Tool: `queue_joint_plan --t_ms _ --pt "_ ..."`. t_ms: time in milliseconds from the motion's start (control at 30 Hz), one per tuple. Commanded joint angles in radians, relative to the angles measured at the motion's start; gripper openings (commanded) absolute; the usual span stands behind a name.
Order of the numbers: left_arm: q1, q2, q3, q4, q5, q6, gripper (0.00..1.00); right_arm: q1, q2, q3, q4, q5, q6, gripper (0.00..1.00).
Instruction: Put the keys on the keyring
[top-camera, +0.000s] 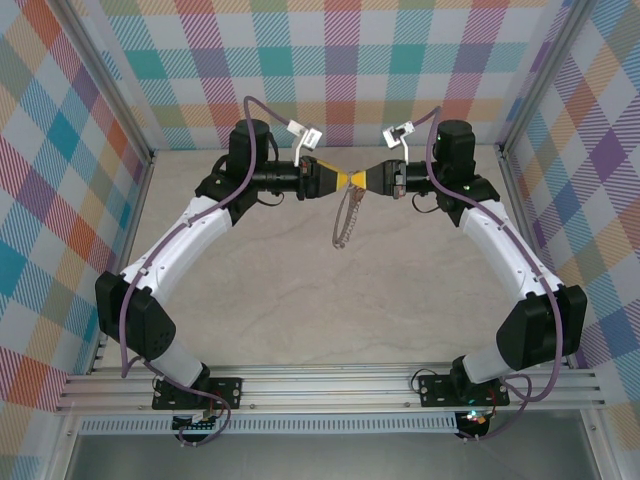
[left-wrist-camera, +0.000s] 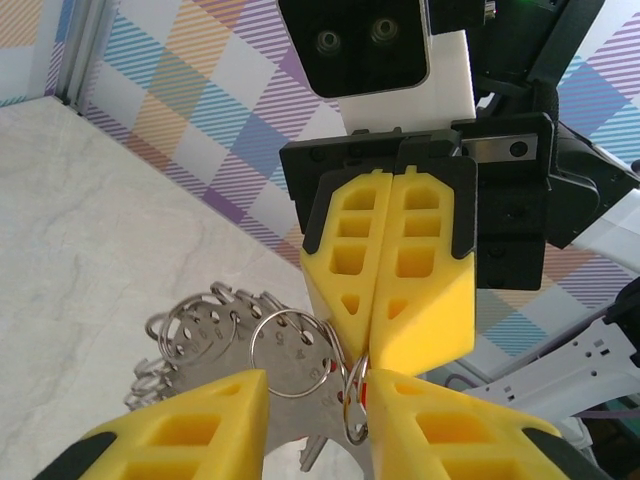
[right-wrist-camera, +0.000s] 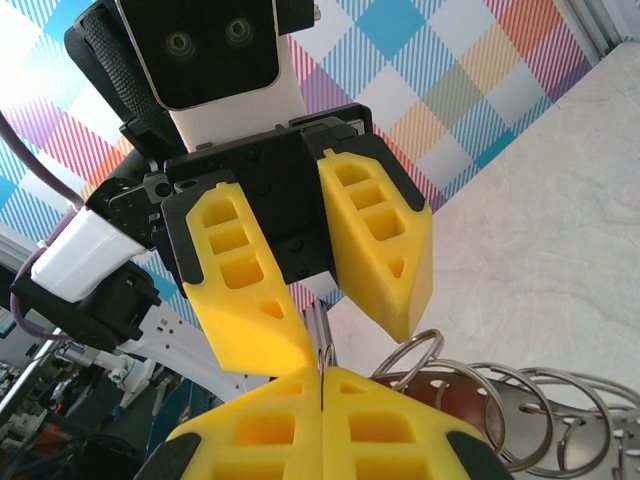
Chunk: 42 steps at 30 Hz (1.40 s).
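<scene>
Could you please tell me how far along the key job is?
Done: the keyring is off the table, hanging from the shut right gripper. In hand: the left gripper, jaws apart, sits around its loops. Left: a dark red tag shows among the loops, but whether the key is threaded on I cannot tell.

The keyring (right-wrist-camera: 520, 405) runs off the lower edge.

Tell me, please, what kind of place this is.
Probably a robot test cell: checked walls enclose it, an aluminium frame edges it, and the tabletop is pale.
</scene>
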<state>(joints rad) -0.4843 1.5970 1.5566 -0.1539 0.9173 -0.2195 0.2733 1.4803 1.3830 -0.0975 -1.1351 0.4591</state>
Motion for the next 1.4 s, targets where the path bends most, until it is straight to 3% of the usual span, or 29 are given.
queue_joint_plan --t_ms 0,333,600,667,733,800,833,1367 --pt "-0.011 0.004 0.033 0.033 0.028 -0.006 0.3 -0.006 -0.009 0.013 0.048 -0.029 0.001 0.0" --pt "-0.03 0.013 0.036 0.038 0.037 -0.006 0.27 -0.007 -0.008 0.002 0.062 -0.024 0.01 0.0" --pt "-0.042 0.015 0.038 0.048 0.035 -0.007 0.1 -0.006 -0.005 -0.002 0.062 -0.022 0.01 0.0" --pt "-0.043 0.013 0.034 0.054 0.027 -0.011 0.0 -0.006 -0.006 -0.004 0.06 -0.023 0.011 0.0" --pt "-0.042 0.005 0.022 0.074 0.009 -0.025 0.0 -0.009 -0.012 -0.005 0.047 -0.007 0.006 0.0" --pt "-0.042 -0.005 0.003 0.102 -0.014 -0.04 0.0 -0.024 -0.029 -0.02 0.06 0.015 0.022 0.17" --pt "-0.042 -0.011 -0.002 0.112 -0.022 -0.047 0.0 -0.033 -0.04 -0.038 0.083 0.018 0.039 0.2" --pt "-0.045 -0.046 -0.056 0.231 -0.019 -0.138 0.0 -0.072 -0.169 -0.255 0.349 0.049 0.217 0.46"
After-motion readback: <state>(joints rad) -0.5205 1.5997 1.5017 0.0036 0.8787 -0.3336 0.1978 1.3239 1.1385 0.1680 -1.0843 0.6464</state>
